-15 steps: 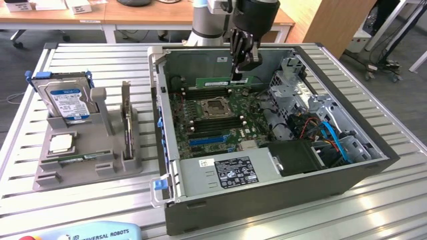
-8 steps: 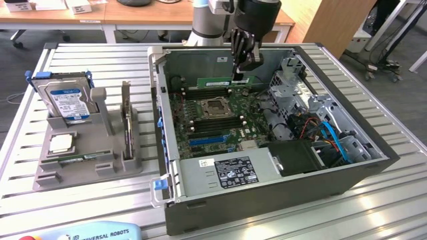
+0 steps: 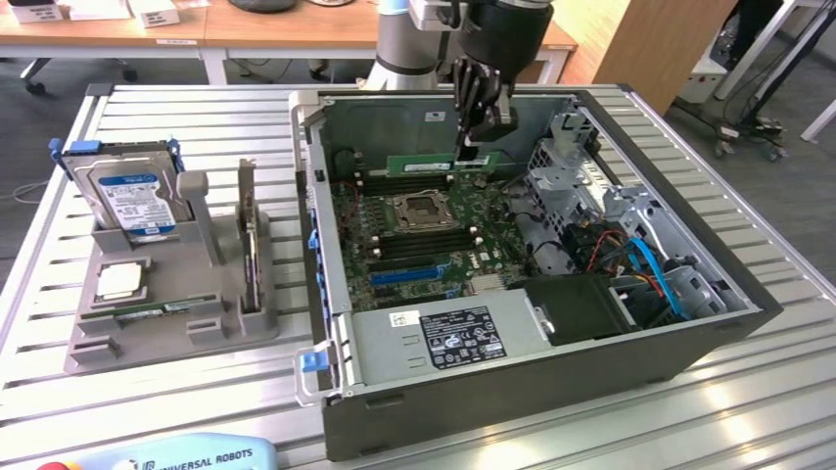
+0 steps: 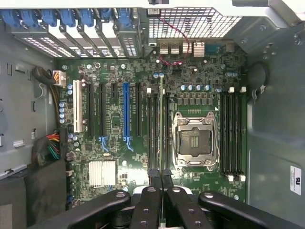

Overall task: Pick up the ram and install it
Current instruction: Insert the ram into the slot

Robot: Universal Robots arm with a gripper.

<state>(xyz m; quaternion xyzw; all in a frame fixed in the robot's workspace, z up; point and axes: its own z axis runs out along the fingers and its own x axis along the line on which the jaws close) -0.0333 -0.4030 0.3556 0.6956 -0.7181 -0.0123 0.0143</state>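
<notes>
Above motherboard [image 3: 392, 245], ram [image 3: 438, 164] between fingers [image 4: 151, 210]

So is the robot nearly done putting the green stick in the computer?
About halfway. Done: the ram is off the table and inside the computer case. In hand: the pincer is shut on it, holding it over the long black slots on the motherboard. Left: it does not look pushed into a slot yet.

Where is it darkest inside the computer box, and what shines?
Exterior view: darkest at the black shroud, while the table slats gleam and the held ram shows bright green. Wrist view: the silver heatsink and the socket frame catch light.
</notes>
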